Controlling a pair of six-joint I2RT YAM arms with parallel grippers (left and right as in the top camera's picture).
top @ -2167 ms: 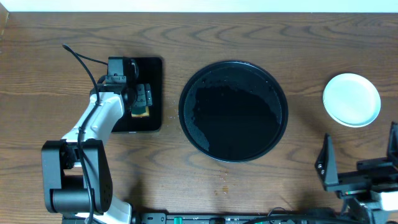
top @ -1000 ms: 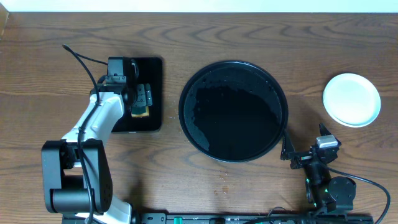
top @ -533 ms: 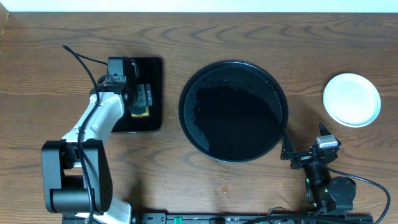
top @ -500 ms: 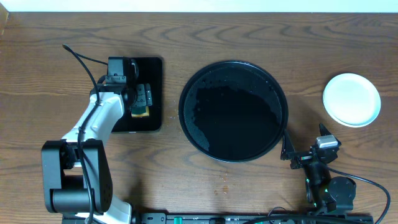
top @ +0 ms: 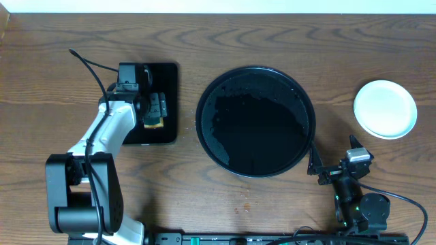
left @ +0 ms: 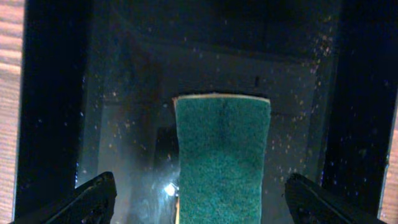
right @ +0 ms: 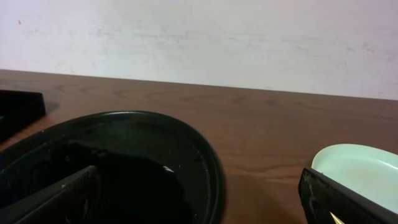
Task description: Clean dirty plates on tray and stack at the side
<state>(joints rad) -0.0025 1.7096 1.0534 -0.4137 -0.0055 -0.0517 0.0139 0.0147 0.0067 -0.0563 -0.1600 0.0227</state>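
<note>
Pale mint plate (top: 385,109) lies on the bare tabletop (top: 272,41), ahead of the right claw (top: 334,167) and off to its right side, well apart from it. Whether more plates lie under it I cannot tell, because from above only one round outline shows.

The right claw is well above the tabletop with its jaws spread wide, and it holds nothing. Ahead of it and to its left is the round black tray (top: 255,121), whose near rim is just beside the left finger. No plate lies on this tray.

The left claw (top: 155,109) hangs over the rectangular black tray (top: 170,75), far from the plate, with the round tray between them. Its jaws are also wide apart. A sponge (top: 154,122) lies between the two fingers, but neither finger touches it.

The right wrist view gives what the overhead view does not. The right claw (right: 199,198) looks along the tabletop, and the plate (right: 364,173) appears beside the right finger with its raised rim and pale green colour, while from above it looks nearly white. The round tray (right: 186,134) shows there its raised glossy rim.

The left wrist view shows the left claw (left: 205,200) directly above the sponge (left: 222,149). The green scouring face is upward, and small wet specks lie over the floor of the rectangular tray (left: 56,124).
</note>
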